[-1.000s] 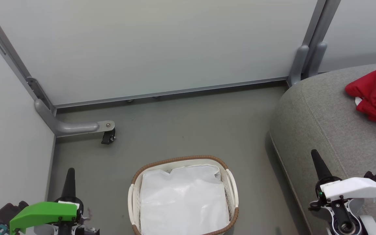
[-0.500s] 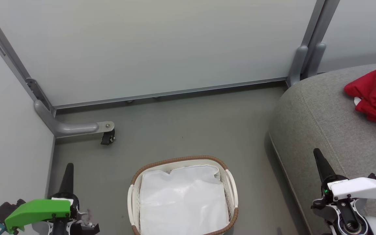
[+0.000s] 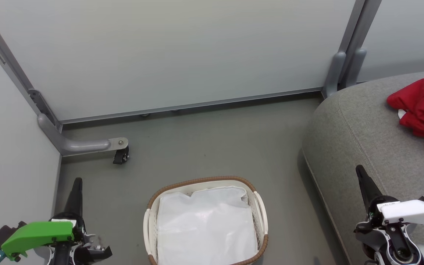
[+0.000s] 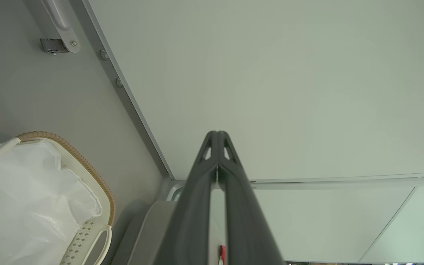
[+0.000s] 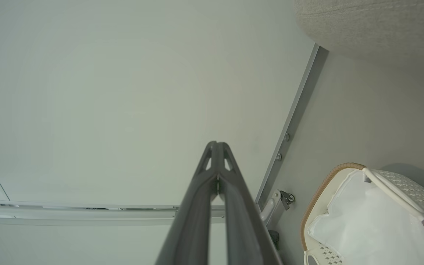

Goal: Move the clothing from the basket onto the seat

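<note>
Both claws pinched tight, nothing held: left claw (image 3: 77, 182), right claw (image 3: 360, 171). The basket (image 3: 197, 181) sits btwn them w/ just its white liner (image 3: 206, 224) inside. The red clothing (image 3: 423, 106) lies on the seat (image 3: 351, 125), up & right of the right claw. Risk: a dip into the basket would snag the liner & drag it out, since the job looks done.

Pale partition panels (image 3: 182, 51), grey metal frames (image 3: 356, 40) — dull grey floor (image 3: 212, 147), caster foot (image 3: 98, 144).
</note>
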### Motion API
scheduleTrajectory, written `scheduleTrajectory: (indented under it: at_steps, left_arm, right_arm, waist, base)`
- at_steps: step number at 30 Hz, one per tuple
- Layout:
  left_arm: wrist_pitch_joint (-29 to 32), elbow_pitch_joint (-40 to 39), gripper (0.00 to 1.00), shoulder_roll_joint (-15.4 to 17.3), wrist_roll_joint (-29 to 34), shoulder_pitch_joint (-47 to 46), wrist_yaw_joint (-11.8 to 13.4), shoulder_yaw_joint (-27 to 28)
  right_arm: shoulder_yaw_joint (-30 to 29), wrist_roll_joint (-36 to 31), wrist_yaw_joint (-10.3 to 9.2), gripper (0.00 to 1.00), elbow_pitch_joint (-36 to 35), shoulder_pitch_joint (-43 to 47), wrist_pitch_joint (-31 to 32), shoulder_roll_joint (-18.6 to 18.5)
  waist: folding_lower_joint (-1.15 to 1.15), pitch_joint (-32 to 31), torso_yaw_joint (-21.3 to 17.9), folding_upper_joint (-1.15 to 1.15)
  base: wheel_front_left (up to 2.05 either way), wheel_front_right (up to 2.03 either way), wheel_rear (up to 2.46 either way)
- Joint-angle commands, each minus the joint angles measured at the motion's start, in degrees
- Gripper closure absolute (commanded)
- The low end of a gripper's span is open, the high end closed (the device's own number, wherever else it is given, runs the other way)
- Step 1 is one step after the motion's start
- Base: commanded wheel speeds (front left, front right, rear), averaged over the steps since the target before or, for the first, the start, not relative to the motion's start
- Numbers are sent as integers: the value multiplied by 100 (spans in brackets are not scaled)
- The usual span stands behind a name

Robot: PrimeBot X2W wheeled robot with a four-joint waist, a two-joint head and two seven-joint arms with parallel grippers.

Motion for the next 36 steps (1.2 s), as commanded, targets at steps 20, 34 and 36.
scheduleTrajectory:
  at_steps: [20, 34, 36]
  left_arm:
    - [207, -150, 100, 36, -715, -124, -18, 87]
    - [206, -147, 100, 35, -714, -118, -18, 85]
    - [206, -147, 100, 36, -714, -118, -18, 85]
  right_arm:
    - [-118, 767, -1, 100, -155, 90, 216, -40]
    - [-116, 768, -1, 100, -153, 89, 214, -40]
    - [-116, 768, -1, 100, -153, 89, 214, -40]
  waist:
    - [0, -17, -21, 0]
    - [0, -17, -21, 0]
    - [0, -17, -21, 0]
  base:
    - [0, 0, 0]
    - [0, 0, 0]
    - [0, 0, 0]
